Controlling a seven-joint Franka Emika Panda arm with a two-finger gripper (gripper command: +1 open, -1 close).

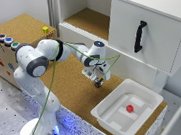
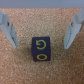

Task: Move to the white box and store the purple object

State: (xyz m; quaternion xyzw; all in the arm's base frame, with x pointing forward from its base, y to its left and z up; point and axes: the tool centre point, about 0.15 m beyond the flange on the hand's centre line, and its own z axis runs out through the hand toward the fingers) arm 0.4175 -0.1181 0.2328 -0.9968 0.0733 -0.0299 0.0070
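At the exterior view's left, a cardboard box (image 1: 7, 53) stands on the metal table (image 1: 5, 106), with three coloured buttons (image 1: 8, 41) on its top edge. A small yellow cube (image 1: 46, 30) sits on its raised cork surface. The white robot arm (image 1: 40, 61) rises from its base near the bottom and reaches toward the exterior view's right over the cork board (image 1: 66, 84), a green cable (image 1: 53, 75) looping along it. Its gripper (image 1: 98, 82) points down at the board, just beside the white box (image 1: 106, 114).

In the wrist view the two fingers (image 2: 73, 31) stand wide apart and hold nothing. Between them, touching neither, the purple object (image 2: 41, 49) rests on the cork: a dark cube with yellow symbols on its faces.

Further right, the white box lies at the board's corner, with a small red piece (image 1: 129, 108) inside it. Above stands a white cabinet (image 1: 148, 38) with a black handle (image 1: 140, 36).
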